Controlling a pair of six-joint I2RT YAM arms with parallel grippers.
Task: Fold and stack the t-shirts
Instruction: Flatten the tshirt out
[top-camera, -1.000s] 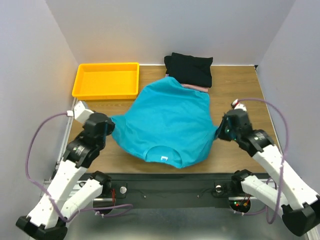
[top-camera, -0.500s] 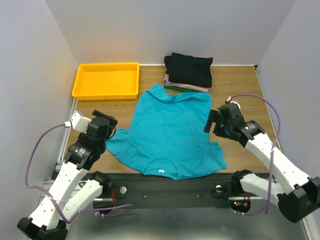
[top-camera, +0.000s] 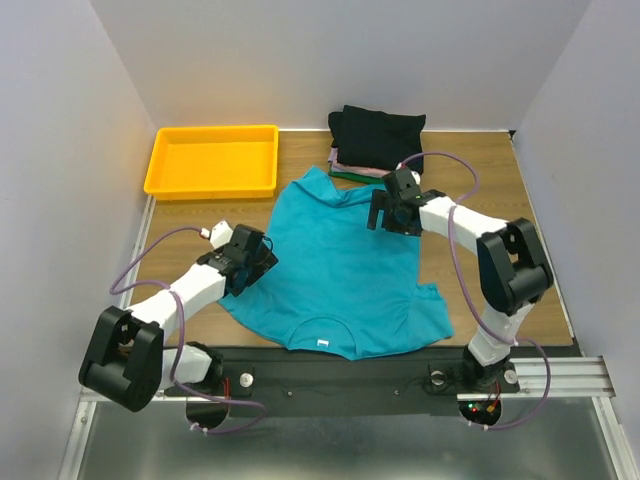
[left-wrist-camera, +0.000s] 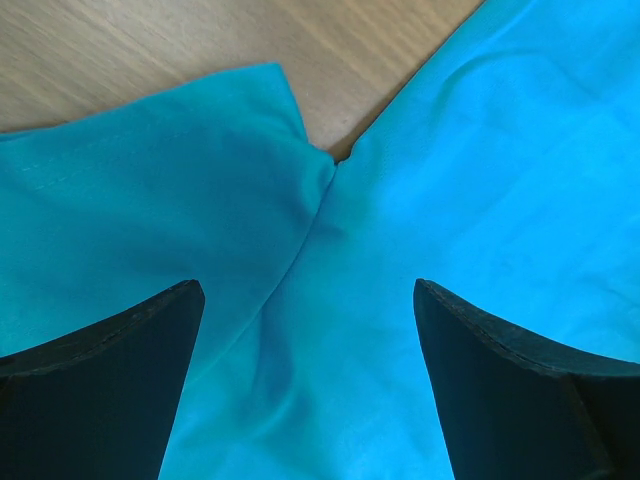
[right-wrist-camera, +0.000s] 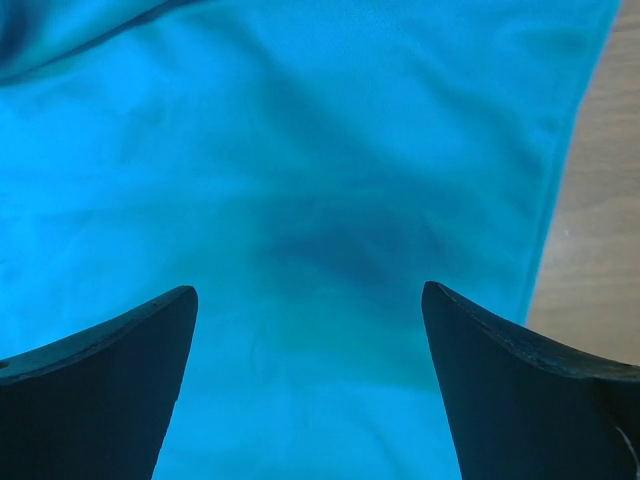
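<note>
The left gripper (top-camera: 256, 263) is hovering with its jaws spread wide and empty over the left sleeve of the teal t-shirt (top-camera: 335, 265), its arm lying low and stretching in from the near left. The right gripper (top-camera: 388, 213) is likewise gaping, its arm bending far inward over the shirt's far right part. The shirt is lying spread on the table (top-camera: 490, 190), collar nearest, just beside the folded black t-shirt (top-camera: 380, 138) topping a stack right of the yellow tray (top-camera: 212, 131). From the left wrist, the left gripper (left-wrist-camera: 305, 292) is straddling the seam where sleeve (left-wrist-camera: 150, 190) meets body. From the right wrist, the right gripper (right-wrist-camera: 308, 295) is spanning flat teal cloth (right-wrist-camera: 300, 130) near its right edge.
</note>
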